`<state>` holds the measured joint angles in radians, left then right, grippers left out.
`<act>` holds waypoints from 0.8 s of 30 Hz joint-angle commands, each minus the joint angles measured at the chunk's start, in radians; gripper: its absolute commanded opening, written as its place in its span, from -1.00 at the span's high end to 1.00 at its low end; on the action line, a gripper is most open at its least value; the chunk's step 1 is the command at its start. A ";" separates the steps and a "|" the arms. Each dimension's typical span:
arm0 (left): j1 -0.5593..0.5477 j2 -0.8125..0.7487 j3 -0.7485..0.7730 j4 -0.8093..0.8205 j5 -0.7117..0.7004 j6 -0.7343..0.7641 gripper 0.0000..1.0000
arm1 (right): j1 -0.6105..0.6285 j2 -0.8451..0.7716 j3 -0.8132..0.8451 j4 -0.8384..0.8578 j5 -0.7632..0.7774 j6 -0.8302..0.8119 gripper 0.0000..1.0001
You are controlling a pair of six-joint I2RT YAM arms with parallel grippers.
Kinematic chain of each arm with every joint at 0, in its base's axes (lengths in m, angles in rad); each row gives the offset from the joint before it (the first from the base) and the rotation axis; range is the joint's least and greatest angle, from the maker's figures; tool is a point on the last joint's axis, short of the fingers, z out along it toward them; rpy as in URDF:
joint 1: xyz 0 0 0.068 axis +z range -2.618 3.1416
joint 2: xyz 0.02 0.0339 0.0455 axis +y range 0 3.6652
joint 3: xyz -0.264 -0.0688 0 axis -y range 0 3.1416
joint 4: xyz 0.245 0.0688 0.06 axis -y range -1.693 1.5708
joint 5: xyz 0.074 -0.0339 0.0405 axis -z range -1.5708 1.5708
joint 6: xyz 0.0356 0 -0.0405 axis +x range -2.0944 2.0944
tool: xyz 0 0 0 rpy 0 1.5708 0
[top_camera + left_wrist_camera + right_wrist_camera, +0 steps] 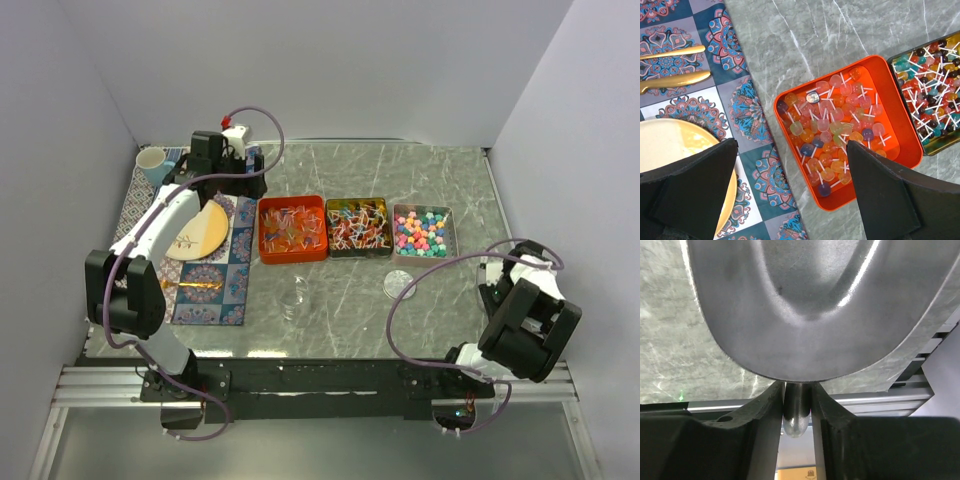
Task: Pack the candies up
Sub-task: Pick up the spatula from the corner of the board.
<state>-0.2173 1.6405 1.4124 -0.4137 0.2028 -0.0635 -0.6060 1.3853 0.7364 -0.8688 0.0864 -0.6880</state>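
The candies lie in three trays in a row. An orange tray (pixel 292 228) holds pale lollipops (pixel 830 130), a dark tray (pixel 358 226) holds darker lollipops (pixel 932 100), and a grey tray (pixel 422 231) holds pink, blue, green and yellow balls. My left gripper (pixel 232 180) is open and empty; in the left wrist view it (pixel 792 150) hangs high above the orange tray's near-left corner. My right gripper (pixel 492 292) is folded back at the right table edge. It (pixel 797 390) is shut on the handle of a metal spoon (pixel 810 305), whose bowl fills the right wrist view.
A patterned mat (pixel 225 270) on the left carries a cream plate (pixel 200 232) and gold cutlery (pixel 675 80). A blue-and-white cup (pixel 150 165) stands at the back left. A small clear container (pixel 295 293) and a clear lid (pixel 398 284) lie in front of the trays.
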 commanded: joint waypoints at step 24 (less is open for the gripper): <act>0.145 0.150 0.212 -0.111 0.019 -0.101 -0.61 | 0.717 -0.007 0.877 -0.225 0.092 -0.182 1.00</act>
<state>-0.0937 1.8488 1.6619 -0.4938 0.1864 -0.1211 -0.0444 1.1950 1.4166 -1.0447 0.1516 -0.8021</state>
